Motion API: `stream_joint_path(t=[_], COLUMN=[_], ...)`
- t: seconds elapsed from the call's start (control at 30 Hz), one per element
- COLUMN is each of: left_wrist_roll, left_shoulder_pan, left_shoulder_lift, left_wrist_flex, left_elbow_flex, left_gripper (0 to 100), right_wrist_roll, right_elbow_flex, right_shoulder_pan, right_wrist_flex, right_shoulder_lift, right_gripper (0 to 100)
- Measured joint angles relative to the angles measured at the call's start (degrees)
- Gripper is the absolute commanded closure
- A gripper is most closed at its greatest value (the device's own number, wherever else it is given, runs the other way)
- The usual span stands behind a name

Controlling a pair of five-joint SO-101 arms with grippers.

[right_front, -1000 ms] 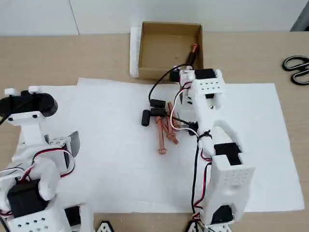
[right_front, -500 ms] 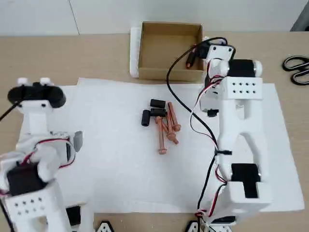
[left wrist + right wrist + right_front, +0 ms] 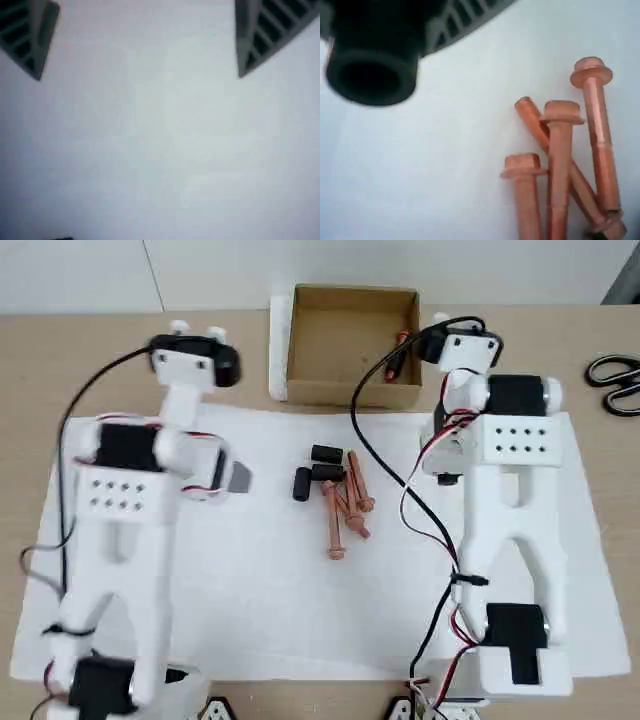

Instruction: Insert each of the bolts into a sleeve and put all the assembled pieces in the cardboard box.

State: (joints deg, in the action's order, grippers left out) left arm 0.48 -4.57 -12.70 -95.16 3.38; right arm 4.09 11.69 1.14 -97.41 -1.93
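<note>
Four copper bolts (image 3: 345,505) lie in a loose bunch mid-sheet, seen close in the right wrist view (image 3: 560,165). Three black sleeves (image 3: 322,470) rest just beyond them. My right gripper (image 3: 445,472) hovers to the right of the pile, shut on another black sleeve (image 3: 370,70) whose open end faces the camera. My left gripper (image 3: 235,478) is open over bare white sheet to the left of the sleeves, its fingers (image 3: 265,35) wide apart with nothing between them. The cardboard box (image 3: 350,392) stands at the back with one bolt in a sleeve (image 3: 398,352) inside.
A white sheet (image 3: 250,590) covers the table's middle. A white foam block (image 3: 278,350) leans on the box's left side. Scissors (image 3: 615,383) lie at the far right edge. A black cable (image 3: 375,435) loops from the right arm past the box front.
The left arm swung from the near left corner out over the sheet toward the sleeves. The right arm drew back from above the pile to the right.
</note>
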Motion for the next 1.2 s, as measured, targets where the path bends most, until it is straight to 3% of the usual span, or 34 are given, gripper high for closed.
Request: stream_joint_path(t=[0.27,0.57,0.9,1.2], left_wrist_roll=[6.24,10.02,26.99,29.01], left_shoulder_pan=[-8.79,-18.02,-18.64,-18.64], left_shoulder_lift=[12.31,13.63,13.63,13.63], left_wrist_flex=[1.14,0.53,10.11,17.49], left_elbow_flex=[-0.35,-0.88,0.79,7.91], left_gripper=[76,76,76,76], right_wrist_roll=[0.00,0.00,0.00,0.00], right_elbow_flex=[-0.18,-0.18,-0.18,-0.18], right_shoulder_pan=[-3.87,-3.87,-3.87,-3.87], right_wrist_flex=[0.00,0.00,0.00,0.00], right_shoulder_lift=[-2.46,-2.46,-2.46,-2.46], right_gripper=[99.5,99.5,99.5,99.5])
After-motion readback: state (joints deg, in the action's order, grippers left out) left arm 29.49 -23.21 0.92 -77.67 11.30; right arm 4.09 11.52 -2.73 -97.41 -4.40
